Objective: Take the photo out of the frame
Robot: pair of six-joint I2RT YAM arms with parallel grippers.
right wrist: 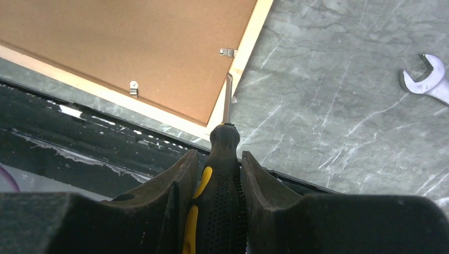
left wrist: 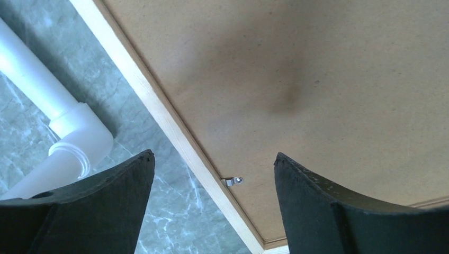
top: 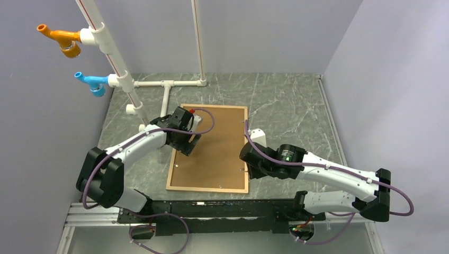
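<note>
**Photo in the frame, face down; left gripper open, right gripper on a screwdriver**

At far left a white pipe stand (top: 114,53) rises from the table (top: 286,100), with an orange and a blue fitting on its slanted post. One of its pipes (left wrist: 69,132) lies just beside the frame's left rail.

The left gripper (left wrist: 213,156) hangs over that rail, released, its jaws wide apart. One finger is above the table and the other above the brown board. A small metal clip (left wrist: 233,181) sits between them on the board's edge. The fingers touch nothing.

The frame (top: 207,189) lies flat in the middle of the table. The photo (top: 217,153) sits inside it, back up, so only plain brown shows.

At the frame's right rail the right gripper (right wrist: 217,159) is clenched on the black-and-yellow handle of a screwdriver (right wrist: 222,135). The shaft runs across the rail to its inner edge. Its tip stops just short of another clip (right wrist: 227,52).

Farther right, a wrench (right wrist: 429,79) lies on the table, well apart from the frame.
</note>
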